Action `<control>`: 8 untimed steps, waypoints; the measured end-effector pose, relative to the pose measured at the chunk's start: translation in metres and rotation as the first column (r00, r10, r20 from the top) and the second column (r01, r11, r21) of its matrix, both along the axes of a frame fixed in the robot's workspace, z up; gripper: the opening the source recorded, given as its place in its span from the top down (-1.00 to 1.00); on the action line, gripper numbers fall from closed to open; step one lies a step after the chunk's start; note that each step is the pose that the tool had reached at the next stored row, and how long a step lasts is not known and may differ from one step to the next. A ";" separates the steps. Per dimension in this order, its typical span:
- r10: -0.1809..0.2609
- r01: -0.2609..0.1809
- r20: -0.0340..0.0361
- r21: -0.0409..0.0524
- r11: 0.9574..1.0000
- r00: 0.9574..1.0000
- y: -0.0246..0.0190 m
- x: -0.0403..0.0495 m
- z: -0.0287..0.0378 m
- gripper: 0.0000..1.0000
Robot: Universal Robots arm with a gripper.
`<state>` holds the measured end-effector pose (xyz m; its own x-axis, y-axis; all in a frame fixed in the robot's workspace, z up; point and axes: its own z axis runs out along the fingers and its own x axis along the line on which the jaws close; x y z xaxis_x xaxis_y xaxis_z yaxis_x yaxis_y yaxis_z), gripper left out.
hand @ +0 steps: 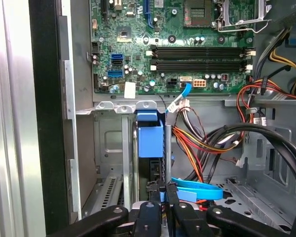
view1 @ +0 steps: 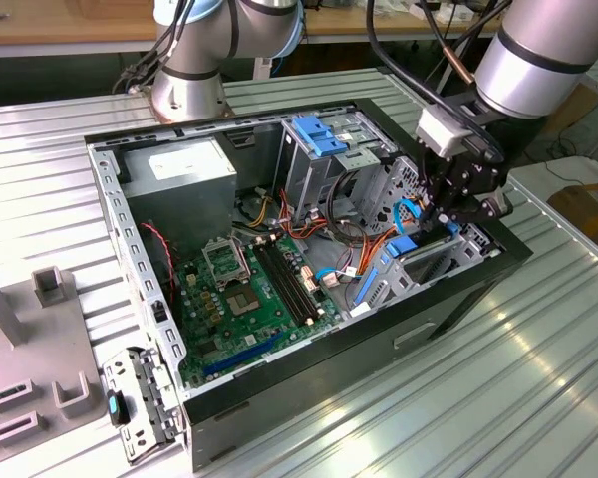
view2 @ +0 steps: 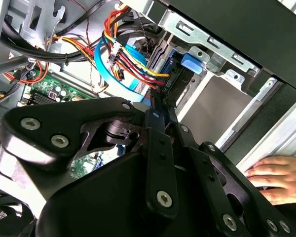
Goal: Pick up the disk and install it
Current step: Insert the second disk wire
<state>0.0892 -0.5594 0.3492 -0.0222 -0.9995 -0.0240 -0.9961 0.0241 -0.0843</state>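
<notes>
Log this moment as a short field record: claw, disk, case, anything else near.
claw: inside the open computer case, at the exterior view's right end; fingers close together on the disk's edge
disk: standing on edge in a metal bay, blue rail tab toward the motherboard
cables: blue flat cable and orange-red wires beside the bay
person: a hand resting outside the case, in the second wrist view
</notes>
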 end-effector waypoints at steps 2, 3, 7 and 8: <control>-0.002 0.002 0.000 0.000 1.000 1.000 -0.0006 0.0000 -0.0003 0.67; -0.003 0.003 0.000 0.001 1.000 1.000 -0.0010 0.0000 -0.0003 0.67; -0.006 0.006 0.000 0.005 1.000 1.000 -0.0027 -0.0004 -0.0007 0.67; -0.007 0.007 0.000 0.007 1.000 1.000 -0.0030 -0.0005 -0.0007 0.67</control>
<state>0.0887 -0.5624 0.3485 -0.0290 -0.9991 -0.0311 -0.9960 0.0316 -0.0841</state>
